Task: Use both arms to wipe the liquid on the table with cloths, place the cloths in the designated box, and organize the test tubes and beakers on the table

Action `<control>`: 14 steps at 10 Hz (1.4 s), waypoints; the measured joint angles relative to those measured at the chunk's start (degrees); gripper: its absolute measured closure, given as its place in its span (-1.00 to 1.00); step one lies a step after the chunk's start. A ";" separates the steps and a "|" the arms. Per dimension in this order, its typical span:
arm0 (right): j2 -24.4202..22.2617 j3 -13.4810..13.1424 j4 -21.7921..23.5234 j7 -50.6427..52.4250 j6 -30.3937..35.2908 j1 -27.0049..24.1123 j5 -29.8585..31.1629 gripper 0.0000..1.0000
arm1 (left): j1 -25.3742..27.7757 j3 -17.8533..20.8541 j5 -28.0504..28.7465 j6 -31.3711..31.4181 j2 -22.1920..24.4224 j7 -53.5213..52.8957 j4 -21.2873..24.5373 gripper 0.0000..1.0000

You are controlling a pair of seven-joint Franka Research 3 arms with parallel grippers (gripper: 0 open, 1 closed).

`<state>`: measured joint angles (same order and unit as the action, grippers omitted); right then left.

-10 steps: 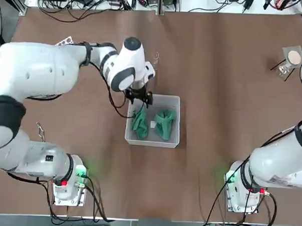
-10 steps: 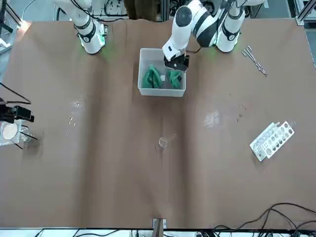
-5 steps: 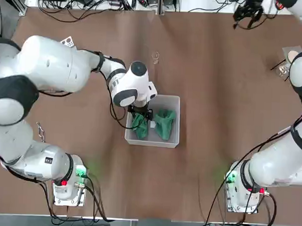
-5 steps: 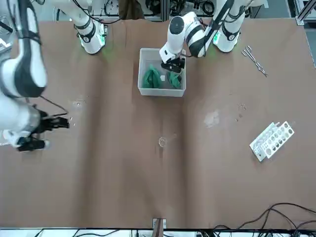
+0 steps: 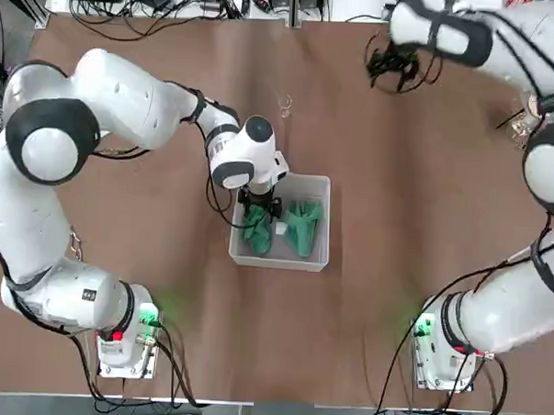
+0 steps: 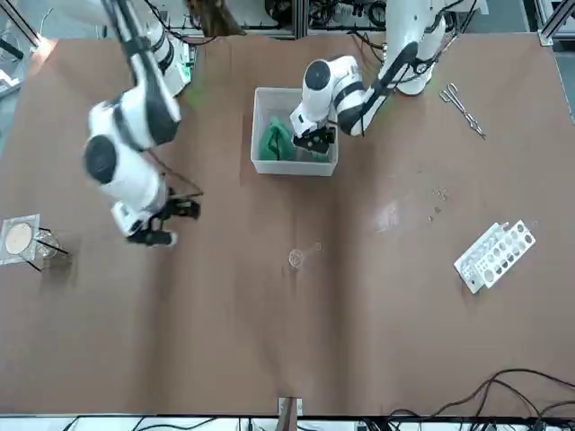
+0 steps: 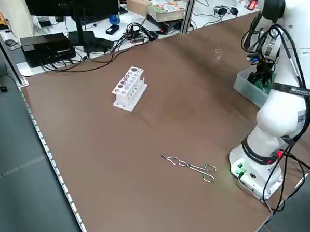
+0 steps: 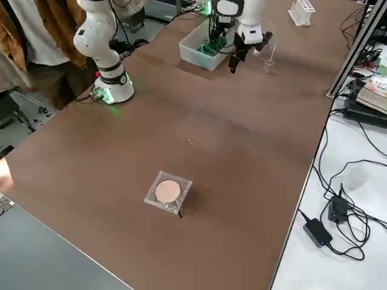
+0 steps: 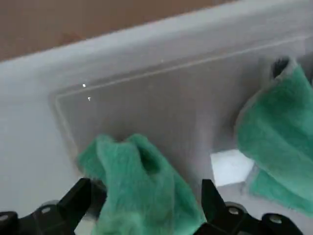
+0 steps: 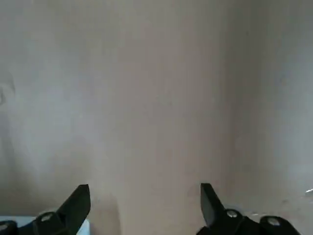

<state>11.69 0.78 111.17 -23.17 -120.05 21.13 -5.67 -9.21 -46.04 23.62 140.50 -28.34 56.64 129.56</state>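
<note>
In the top view, the box sits at the centre of the desk, with two green cloths inside it; the left tool is down in the box's left half, over the left cloth, while the right tool hangs over bare desk in the upper right of the frame. A small clear beaker stands above the box, near the top centre. In the front view, the box is upper centre, the left tool in its right part, and the right tool is at mid-left above the desk — well apart from the box. A white tube rack lies at the right, metal tongs at the upper right, and a glass with a flat lid at the far left edge. In the left side view, the rack stands at the centre and the tongs lie lower right. In the left wrist view, the fingers stand wide, one on each side of a cloth — not pinching it; the second cloth lies at the right. In the right wrist view, the fingers are spread wide over bare desk, holding nothing.
</note>
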 joint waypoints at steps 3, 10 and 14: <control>-4.20 0.08 9.94 -10.49 -9.00 9.35 0.00 -0.99 | -6.15 4.75 0.04 -0.01 -0.79 1.66 -0.62 -0.41; -2.37 0.27 12.65 -30.69 -16.01 23.77 0.01 -0.99 | -2.55 4.92 -1.14 -6.96 9.14 4.31 -6.29 0.78; 0.91 0.25 12.82 -36.63 -18.02 29.29 0.02 -0.99 | 7.62 4.97 -6.90 -19.28 12.68 0.13 -19.37 0.78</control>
<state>12.61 1.04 123.99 -59.81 -138.07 50.41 -5.66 -1.59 -41.07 16.71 121.23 -15.65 56.78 110.19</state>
